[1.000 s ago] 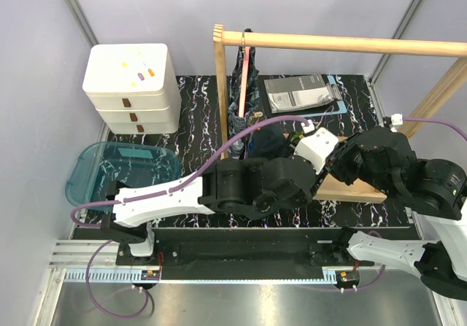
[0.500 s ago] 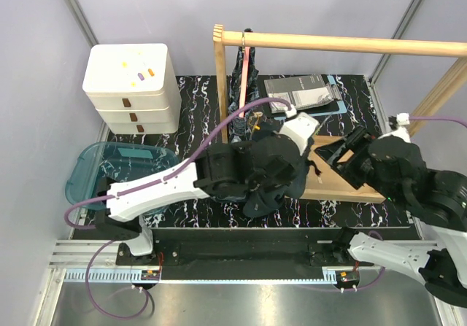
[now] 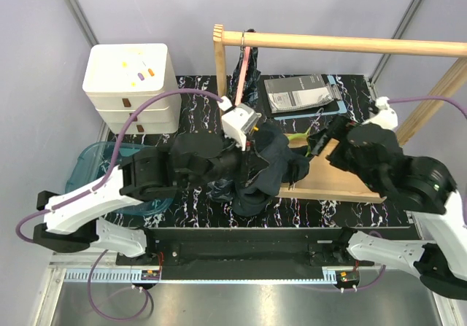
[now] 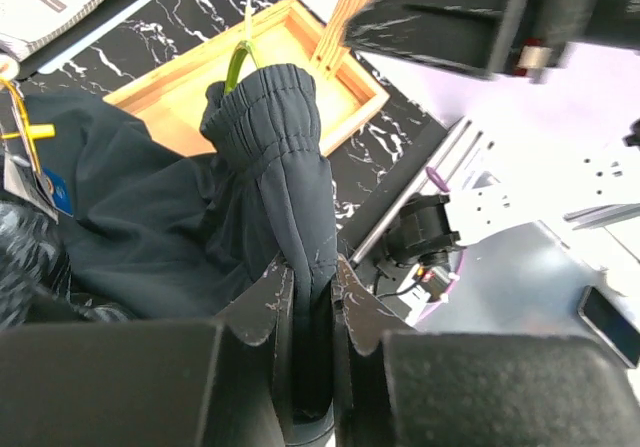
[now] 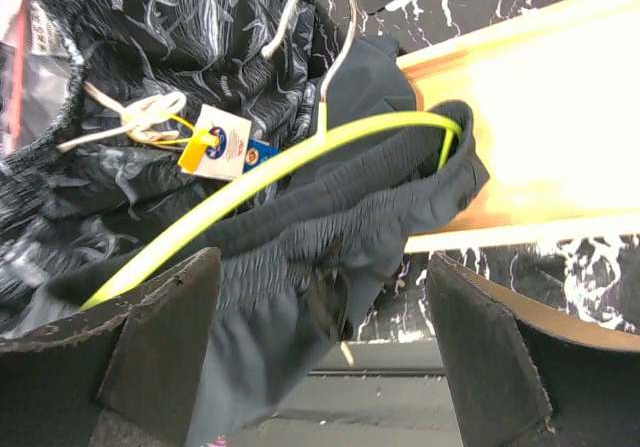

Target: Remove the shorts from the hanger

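In the left wrist view my left gripper (image 4: 311, 285) is shut on a fold of the plain navy shorts (image 4: 180, 207), whose gathered waistband stands up ahead of the jaws. A yellow-green hanger (image 5: 280, 162) with a metal hook still runs through that waistband. The navy shorts (image 3: 271, 167) hang bunched at mid table below my left gripper (image 3: 252, 147). My right gripper (image 5: 325, 337) is open, its fingers (image 5: 165, 337) wide on either side of the waistband without touching it. The marbled shorts (image 5: 180, 37) lie behind, with a paper tag (image 5: 222, 143).
A wooden tray (image 3: 346, 184) lies under the right arm. The wooden rack's bar (image 3: 343, 44) crosses the back, with a pink strap and dark cloth (image 3: 244, 71) hanging from it. White drawers (image 3: 131, 85), a blue bin (image 3: 91, 169) and a booklet (image 3: 299, 92) stand around.
My right gripper has opened and let go of the waistband. My left gripper has shut on the navy shorts, and the left arm has swung back to the left, drawing the cloth with it.
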`<action>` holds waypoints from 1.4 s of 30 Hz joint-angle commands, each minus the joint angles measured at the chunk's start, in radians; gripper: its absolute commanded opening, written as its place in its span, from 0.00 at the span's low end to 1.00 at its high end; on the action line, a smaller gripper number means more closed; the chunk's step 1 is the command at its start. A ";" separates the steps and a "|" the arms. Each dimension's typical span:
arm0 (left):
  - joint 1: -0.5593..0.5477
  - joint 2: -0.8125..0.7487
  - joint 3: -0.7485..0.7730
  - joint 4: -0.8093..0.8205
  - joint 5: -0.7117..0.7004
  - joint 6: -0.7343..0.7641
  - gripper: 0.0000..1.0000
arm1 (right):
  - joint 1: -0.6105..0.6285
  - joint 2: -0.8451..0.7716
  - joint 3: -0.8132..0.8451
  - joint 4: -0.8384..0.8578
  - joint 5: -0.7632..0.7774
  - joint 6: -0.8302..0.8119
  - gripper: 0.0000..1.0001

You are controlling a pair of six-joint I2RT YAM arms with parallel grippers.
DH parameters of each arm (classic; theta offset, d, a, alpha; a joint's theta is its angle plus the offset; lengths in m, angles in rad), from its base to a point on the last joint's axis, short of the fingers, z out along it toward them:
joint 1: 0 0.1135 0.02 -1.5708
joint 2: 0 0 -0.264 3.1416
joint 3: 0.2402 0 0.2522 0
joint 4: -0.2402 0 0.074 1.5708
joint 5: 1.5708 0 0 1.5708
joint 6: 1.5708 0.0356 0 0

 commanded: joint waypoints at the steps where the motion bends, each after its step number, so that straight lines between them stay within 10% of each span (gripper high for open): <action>1: 0.015 -0.095 -0.079 0.188 0.047 -0.065 0.00 | -0.025 0.034 -0.026 0.153 -0.013 -0.112 0.93; 9: 0.062 -0.192 -0.205 0.284 0.085 -0.191 0.00 | -0.305 0.049 -0.130 0.386 -0.381 -0.215 0.90; 34: 0.113 -0.345 -0.310 0.366 0.237 -0.320 0.00 | -0.365 -0.106 -0.480 0.820 -0.699 -0.220 0.59; 42: 0.127 -0.311 -0.278 0.325 0.284 -0.297 0.00 | -0.365 -0.118 -0.535 0.849 -0.590 -0.173 0.20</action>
